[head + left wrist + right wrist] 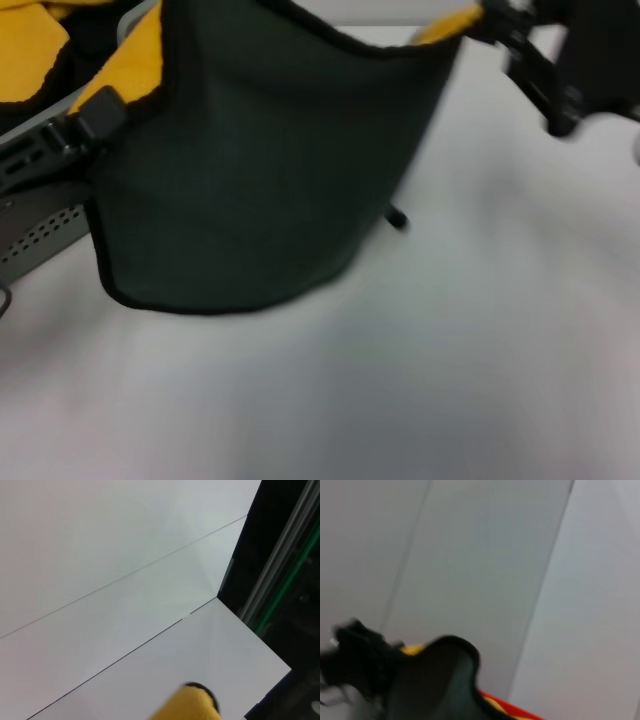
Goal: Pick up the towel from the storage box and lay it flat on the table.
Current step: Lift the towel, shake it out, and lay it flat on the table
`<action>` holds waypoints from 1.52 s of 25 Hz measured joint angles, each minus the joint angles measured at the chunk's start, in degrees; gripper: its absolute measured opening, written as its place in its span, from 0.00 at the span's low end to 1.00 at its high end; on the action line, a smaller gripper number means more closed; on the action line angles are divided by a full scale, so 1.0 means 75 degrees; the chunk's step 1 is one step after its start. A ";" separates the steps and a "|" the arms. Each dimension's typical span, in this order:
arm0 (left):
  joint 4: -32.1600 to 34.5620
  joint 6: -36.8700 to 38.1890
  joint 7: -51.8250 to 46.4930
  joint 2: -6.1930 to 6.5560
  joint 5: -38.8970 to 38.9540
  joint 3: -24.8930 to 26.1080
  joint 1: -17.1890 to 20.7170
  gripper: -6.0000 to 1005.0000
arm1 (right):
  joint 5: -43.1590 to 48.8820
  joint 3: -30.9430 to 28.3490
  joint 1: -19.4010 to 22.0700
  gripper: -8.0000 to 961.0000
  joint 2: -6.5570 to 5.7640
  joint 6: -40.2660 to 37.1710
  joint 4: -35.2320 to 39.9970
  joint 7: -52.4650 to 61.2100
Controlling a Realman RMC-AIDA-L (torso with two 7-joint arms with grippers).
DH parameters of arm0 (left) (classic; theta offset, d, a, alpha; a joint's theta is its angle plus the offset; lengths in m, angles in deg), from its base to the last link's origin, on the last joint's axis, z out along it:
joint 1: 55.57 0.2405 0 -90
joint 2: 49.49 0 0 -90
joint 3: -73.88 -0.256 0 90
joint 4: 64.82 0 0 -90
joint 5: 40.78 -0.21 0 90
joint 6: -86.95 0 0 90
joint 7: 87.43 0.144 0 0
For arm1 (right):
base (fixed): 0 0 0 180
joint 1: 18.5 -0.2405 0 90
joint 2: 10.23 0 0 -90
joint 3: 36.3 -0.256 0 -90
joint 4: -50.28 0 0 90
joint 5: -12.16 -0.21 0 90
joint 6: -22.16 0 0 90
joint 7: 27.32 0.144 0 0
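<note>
Towel (260,190) hung stretched between left tool (95,118) and right tool (478,22), both clamping corners; tabletop (450,380) directly below.

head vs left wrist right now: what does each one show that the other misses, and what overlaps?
Head view only: the dark grey-green face of the square soft towel hanging spread between both arms, the left gripper clamped on one yellow-backed corner, the right gripper on the other, the large plain white table, the light grey perforated plastic storage box, and other bunched yellow cloths behind.

Left wrist view only: seams and an edge of the white wall panels, with dark framing beyond.

Both: the towel's yellow, black-edged face.
</note>
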 joint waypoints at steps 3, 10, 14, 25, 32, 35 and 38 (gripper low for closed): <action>0.0264 0.0005 -0.0199 -0.0117 0.0051 -0.0005 0.0217 0.06 | -0.0011 -0.0553 0.0358 0.02 0.0002 -0.1152 0.0129 0.0443; 0.0151 0.0001 -0.0254 -0.0360 0.0084 -0.0332 0.0392 0.06 | -0.0104 -0.1840 0.0463 0.02 0.0013 -0.3146 -0.0821 0.1331; -0.0693 -0.0198 0.0259 -0.0475 0.0032 -0.0316 0.0076 0.07 | -0.0233 -0.2119 0.0223 0.02 0.0023 -0.3173 -0.2287 0.1098; -0.2143 -0.3333 0.0525 -0.0728 0.0089 -0.0341 -0.1501 0.08 | -0.0188 -0.2186 -0.1056 0.06 0.0086 -0.2238 -0.5174 -0.0264; -0.2147 -0.4851 0.0578 -0.0763 0.0289 -0.0319 -0.1920 0.09 | -0.0250 -0.2230 -0.1982 0.08 0.0202 -0.1050 -0.6370 -0.0972; -0.2130 -0.5355 0.0793 -0.0763 0.0548 -0.0317 -0.2038 0.09 | -0.0317 -0.2197 -0.2375 0.09 0.0215 -0.0431 -0.6805 -0.1210; -0.2128 -0.5575 0.0934 -0.0763 0.0748 -0.0302 -0.2062 0.09 | -0.0369 -0.2191 -0.2792 0.10 0.0215 0.0060 -0.7211 -0.1395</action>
